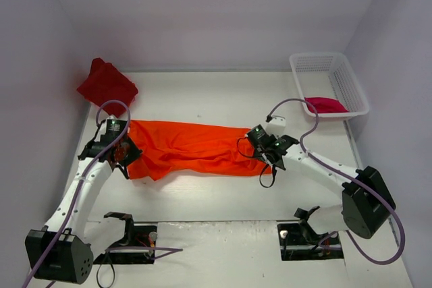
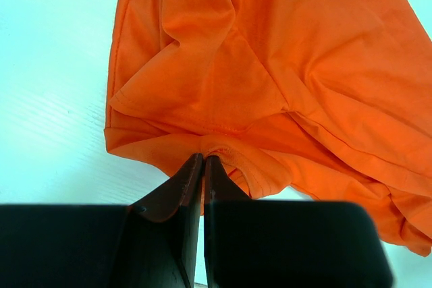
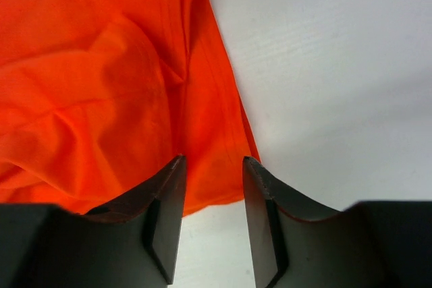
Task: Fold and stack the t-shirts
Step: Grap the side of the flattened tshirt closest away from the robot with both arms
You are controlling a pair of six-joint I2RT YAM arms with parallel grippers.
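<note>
Left pincer (image 2: 204,158): jaws closed tight, pinching a small fold of hem at the edge of the orange shirt (image 2: 270,65). From that grip the cloth spreads away ahead of the fingertips, creased and bunched, lying on the table (image 2: 47,85).

Right pincer (image 3: 212,166): jaws narrowly parted with a clear gap and nothing clamped. The opposite end of the orange shirt lies below the gap and runs off ahead and to the left of the fingers (image 3: 169,193). Bare table shows to the right of them. Whether the tips touch the cloth cannot be told.

From the top view, the orange shirt lies stretched in a wrinkled band between the two pincers, one end at each.

The red shirt (image 1: 106,84) sits in a heap beyond the left pincer, near the far left corner of the table, apart from the orange one.

The pink shirt (image 1: 326,104) lies inside the basket (image 1: 351,85), beyond and to the right of the right pincer, well apart from it.
</note>
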